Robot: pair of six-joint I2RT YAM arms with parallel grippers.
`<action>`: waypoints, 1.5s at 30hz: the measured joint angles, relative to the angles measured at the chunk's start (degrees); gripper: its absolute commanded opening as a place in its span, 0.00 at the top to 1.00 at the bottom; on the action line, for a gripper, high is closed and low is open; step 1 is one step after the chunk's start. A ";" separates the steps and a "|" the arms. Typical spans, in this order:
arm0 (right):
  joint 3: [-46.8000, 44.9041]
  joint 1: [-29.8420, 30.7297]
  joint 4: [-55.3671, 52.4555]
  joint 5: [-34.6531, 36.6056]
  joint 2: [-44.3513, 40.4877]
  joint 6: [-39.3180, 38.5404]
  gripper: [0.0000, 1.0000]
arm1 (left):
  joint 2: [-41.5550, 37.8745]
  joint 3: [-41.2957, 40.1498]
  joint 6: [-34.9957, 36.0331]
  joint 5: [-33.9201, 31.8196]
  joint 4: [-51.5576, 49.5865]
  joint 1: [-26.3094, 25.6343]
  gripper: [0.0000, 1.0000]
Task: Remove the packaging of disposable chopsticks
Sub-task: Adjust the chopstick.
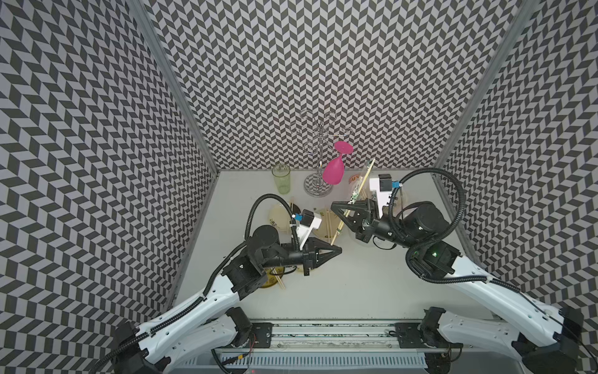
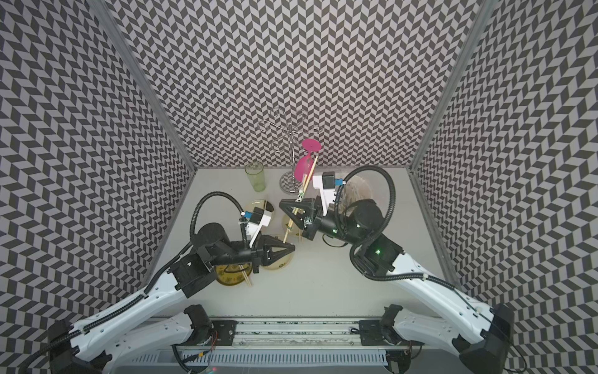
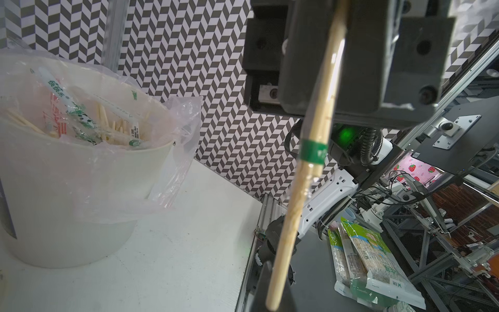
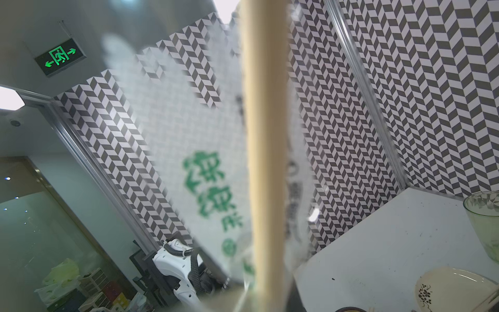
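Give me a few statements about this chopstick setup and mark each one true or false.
1. The right gripper holds a pair of chopsticks in its sleeve, tilted above the table. True.
2. The pink glass stands upright on the table. False: it hangs upside down from the wire rack.
3. A bare end of the chopsticks pokes out past the green band on the sleeve. True.
4. The white bucket is empty. False: its bag liner holds sleeves and thin sticks.
5. The green tumbler lies on its side. False: it stands upright near the back wall.
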 measured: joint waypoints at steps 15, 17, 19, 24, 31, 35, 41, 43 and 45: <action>-2.97 2.62 2.03 2.80 0.33 -0.17 1.00 | -0.98 0.28 -0.74 -2.12 -0.35 0.17 1.00; -3.21 3.02 2.73 3.54 0.42 -0.24 1.00 | -1.11 0.28 -1.11 -2.64 -0.35 0.17 1.00; -3.50 3.52 3.43 4.39 0.70 -0.28 1.00 | -1.62 0.26 -1.75 -3.52 -0.35 0.15 1.00; -3.43 4.46 4.07 5.62 0.90 -0.28 1.00 | -2.78 0.15 -2.29 -6.01 0.13 0.13 0.57; 4.55 7.45 -17.84 13.99 0.96 -7.19 1.00 | -3.61 6.78 4.26 -15.13 -10.10 1.03 0.26; 9.03 7.45 -27.26 18.49 1.53 -12.44 1.00 | -5.09 12.50 7.37 -18.25 -12.94 1.07 0.25; 9.05 7.52 -34.40 20.02 1.92 -16.57 1.00 | -2.10 21.84 8.79 -19.28 -12.90 1.07 0.27; 9.05 7.69 -35.63 20.33 1.92 -17.25 1.00 | 0.02 24.55 8.52 -19.17 -12.39 1.07 0.28; 9.05 7.80 -36.48 20.57 1.95 -17.86 1.00 | 2.05 26.56 7.74 -18.84 -11.89 1.07 0.28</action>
